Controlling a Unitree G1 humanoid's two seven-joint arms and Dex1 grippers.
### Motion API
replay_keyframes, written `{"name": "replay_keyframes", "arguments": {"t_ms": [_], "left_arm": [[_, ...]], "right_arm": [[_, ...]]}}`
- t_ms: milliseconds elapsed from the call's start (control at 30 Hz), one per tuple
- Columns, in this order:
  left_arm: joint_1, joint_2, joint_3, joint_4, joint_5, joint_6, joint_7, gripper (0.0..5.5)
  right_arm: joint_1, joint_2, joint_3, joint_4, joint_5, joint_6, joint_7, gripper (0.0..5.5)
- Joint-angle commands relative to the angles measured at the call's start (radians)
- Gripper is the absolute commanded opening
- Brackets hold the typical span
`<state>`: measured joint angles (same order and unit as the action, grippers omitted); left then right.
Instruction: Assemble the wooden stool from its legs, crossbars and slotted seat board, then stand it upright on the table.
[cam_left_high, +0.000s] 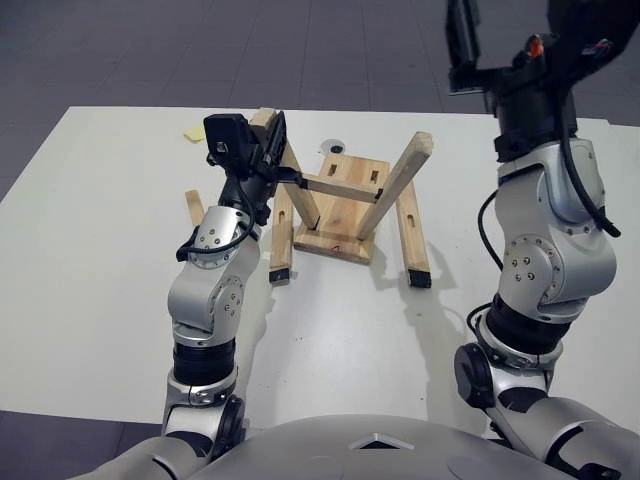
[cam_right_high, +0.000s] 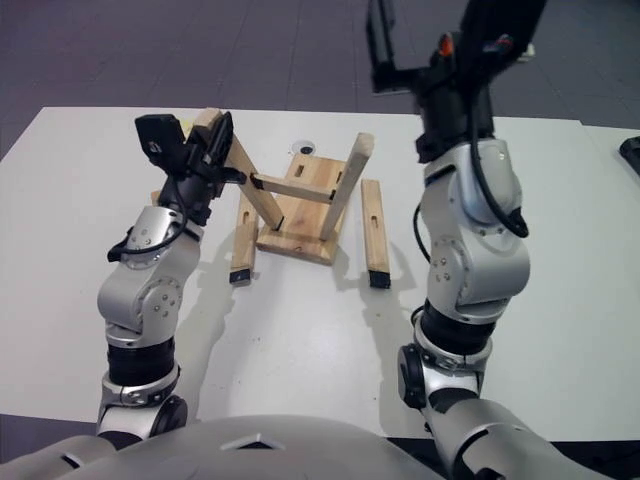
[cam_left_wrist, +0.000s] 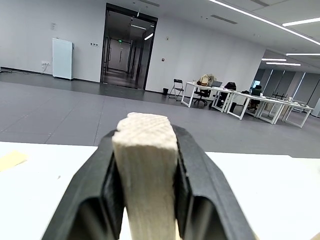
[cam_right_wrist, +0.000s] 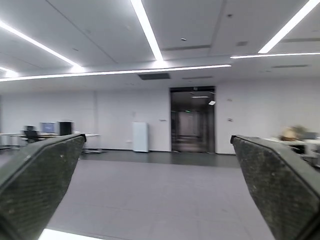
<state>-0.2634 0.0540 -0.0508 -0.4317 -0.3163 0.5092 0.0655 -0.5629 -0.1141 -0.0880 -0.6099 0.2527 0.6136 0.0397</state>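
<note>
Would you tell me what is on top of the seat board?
Two tilted legs joined by a crossbar; the left gripper grips one. Their joints with the board are visible.

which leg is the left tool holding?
The upright leg on the robot's left, top clamped in the left tool; the other upright leg stands free, two others lie flat.

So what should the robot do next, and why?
Probably lower the open right gripper to the top of the other standing leg. The left gripper clamps one standing leg, and the other stands free.
</note>
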Motion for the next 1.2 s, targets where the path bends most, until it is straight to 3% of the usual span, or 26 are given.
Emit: {"name": "replay_keyframes", "arguments": {"t_ms": [33,167,433,667,900,1000,1200], "left_arm": [[0.102,0.012,-0.025,0.123,0.055,0.102,0.018,1.05],[0.119,0.008,-0.033,0.113,0.062,0.100,0.012,1.05],[0.167,0.005,-0.057,0.117,0.086,0.079,0.014,1.05],[0.157,-0.039,-0.065,0.089,0.083,0.068,0.029,1.05],[0.142,-0.064,-0.070,0.089,0.087,0.066,0.026,1.05],[0.142,-0.075,-0.070,0.087,0.094,0.068,0.024,1.05],[0.149,-0.064,-0.086,0.080,0.110,0.087,0.008,1.05]], "right_arm": [[-0.031,0.018,0.129,0.034,-0.029,0.047,0.007,5.40],[-0.007,-0.001,0.238,0.080,-0.098,0.096,0.007,5.40],[0.079,-0.082,0.398,0.098,-0.188,0.200,0.061,4.18],[0.070,-0.141,0.591,0.174,-0.309,0.255,0.107,3.21],[0.015,-0.184,0.709,0.264,-0.448,0.288,0.148,2.21],[0.021,-0.180,0.672,0.232,-0.466,0.191,0.155,1.74],[-0.036,-0.040,0.389,0.169,-0.445,0.048,-0.007,0.83]]}}
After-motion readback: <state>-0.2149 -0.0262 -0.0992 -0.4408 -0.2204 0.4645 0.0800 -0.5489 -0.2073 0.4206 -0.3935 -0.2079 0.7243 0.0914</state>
